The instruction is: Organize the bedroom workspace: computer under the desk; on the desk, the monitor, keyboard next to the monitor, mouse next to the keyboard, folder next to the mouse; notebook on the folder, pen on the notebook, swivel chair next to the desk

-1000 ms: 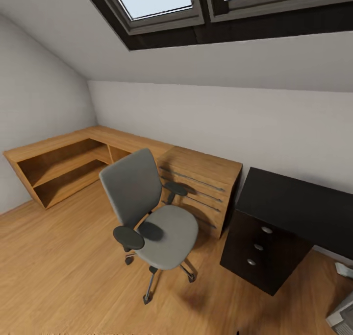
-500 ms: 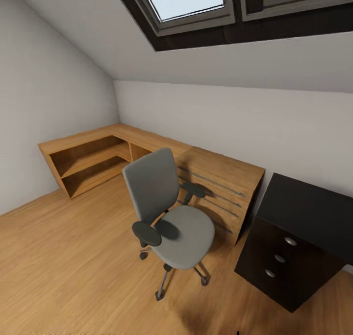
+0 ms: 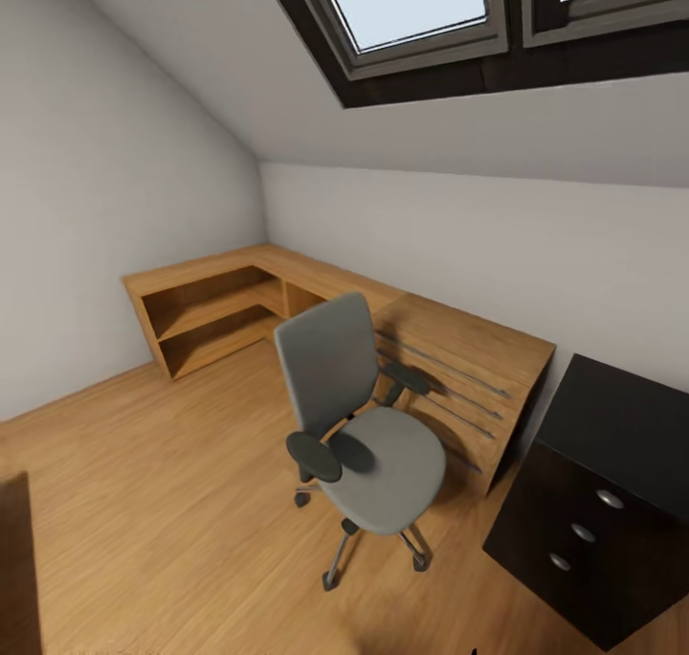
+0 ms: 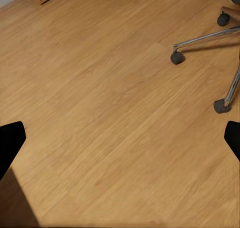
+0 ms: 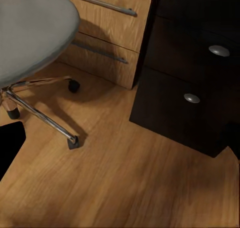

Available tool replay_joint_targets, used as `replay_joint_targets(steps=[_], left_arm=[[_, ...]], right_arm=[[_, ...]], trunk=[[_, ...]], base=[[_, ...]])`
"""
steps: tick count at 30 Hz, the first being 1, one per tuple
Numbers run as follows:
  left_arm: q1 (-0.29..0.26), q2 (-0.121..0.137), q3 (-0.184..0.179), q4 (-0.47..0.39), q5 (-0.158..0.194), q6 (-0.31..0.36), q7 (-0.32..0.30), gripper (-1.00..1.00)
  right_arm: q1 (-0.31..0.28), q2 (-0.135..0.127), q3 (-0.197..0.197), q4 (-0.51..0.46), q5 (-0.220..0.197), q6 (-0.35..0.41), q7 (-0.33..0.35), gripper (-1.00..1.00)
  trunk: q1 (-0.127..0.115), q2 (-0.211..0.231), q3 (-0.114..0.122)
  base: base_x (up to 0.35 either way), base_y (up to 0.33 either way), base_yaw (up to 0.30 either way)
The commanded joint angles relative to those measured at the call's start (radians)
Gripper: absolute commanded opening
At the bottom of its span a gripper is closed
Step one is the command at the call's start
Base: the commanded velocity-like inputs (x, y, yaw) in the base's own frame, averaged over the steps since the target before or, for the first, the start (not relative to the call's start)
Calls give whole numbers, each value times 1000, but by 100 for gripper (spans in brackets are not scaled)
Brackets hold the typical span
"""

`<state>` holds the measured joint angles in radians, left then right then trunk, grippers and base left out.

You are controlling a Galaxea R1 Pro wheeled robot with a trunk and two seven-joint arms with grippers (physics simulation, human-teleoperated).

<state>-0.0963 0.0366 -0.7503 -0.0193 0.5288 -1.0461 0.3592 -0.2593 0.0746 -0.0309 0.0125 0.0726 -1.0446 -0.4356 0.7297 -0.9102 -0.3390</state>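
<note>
Attic home rm w/ skylights [image 3: 421, 9], sloped ceiling, swivel chair [image 3: 359, 416], desk [image 3: 612, 463], wood floor [image 3: 153, 502]

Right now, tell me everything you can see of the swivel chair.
The swivel chair is upright on the wooden floor, a grey padded seat and tall back, dark rounded armrests, metal star base on dark castors. Its seat is bare. It stands just in front of the light wooden dresser, left of the black desk.
</note>
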Motion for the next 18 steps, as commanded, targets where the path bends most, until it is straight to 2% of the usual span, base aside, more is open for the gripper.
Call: replay_joint_targets(steps=[1, 18], left_arm=[[0, 0, -9, -1, 5, -1, 5, 100], [0, -4, -9, -1, 4, -1, 0, 100]], right_arm=[[-1, 0, -2, 1, 9, -3, -11, 100], [-1, 2, 0, 0, 9, -3, -59, 100]], trunk=[[0, -1, 0], [0, -1, 22]], base=[[0, 0, 178], [0, 0, 191]])
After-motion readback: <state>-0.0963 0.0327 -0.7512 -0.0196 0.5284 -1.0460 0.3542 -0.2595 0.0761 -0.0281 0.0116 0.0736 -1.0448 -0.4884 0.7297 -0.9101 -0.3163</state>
